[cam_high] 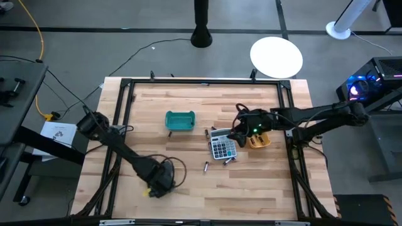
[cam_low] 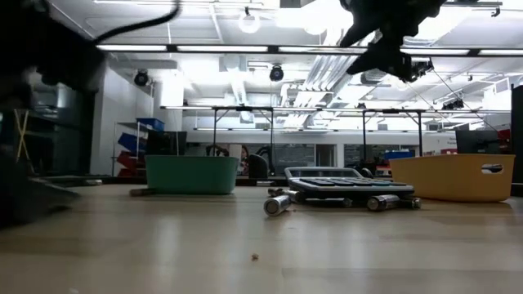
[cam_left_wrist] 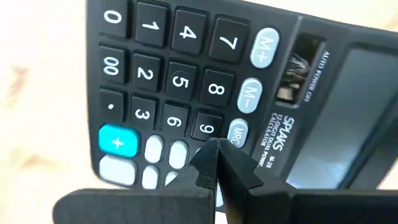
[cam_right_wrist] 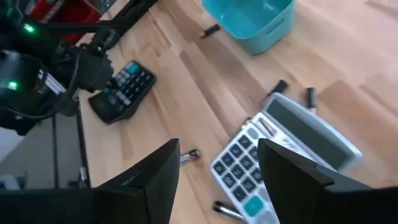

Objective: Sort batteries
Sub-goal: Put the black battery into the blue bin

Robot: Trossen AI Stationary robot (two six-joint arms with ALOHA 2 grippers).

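Observation:
Several small batteries lie on the wooden table around a grey calculator (cam_high: 223, 148): one toward the near edge (cam_high: 205, 166), a pair by its near corner (cam_high: 229, 161), one by its far left corner (cam_high: 206, 132). They also show in the right wrist view (cam_right_wrist: 189, 155) and the low view (cam_low: 278, 204). My right gripper (cam_right_wrist: 217, 165) is open and empty, well above the grey calculator (cam_right_wrist: 273, 155). My left gripper (cam_left_wrist: 214, 152) is shut at the table's near left (cam_high: 162, 179), its tips over the keys of a dark calculator (cam_left_wrist: 180, 81). My left gripper's shut fingertips (cam_left_wrist: 208, 158) stand at the dark calculator's key face beside the 9 key (cam_left_wrist: 205, 127), coming in over its long side by the plus key. I cannot tell whether they touch it.
A teal tray (cam_high: 180, 120) stands left of centre toward the far side. A yellow tray (cam_high: 260, 140) stands right of the grey calculator, under my right arm. One battery (cam_right_wrist: 210, 30) lies beside the teal tray. A dark frame runs around the table top (cam_high: 125, 100).

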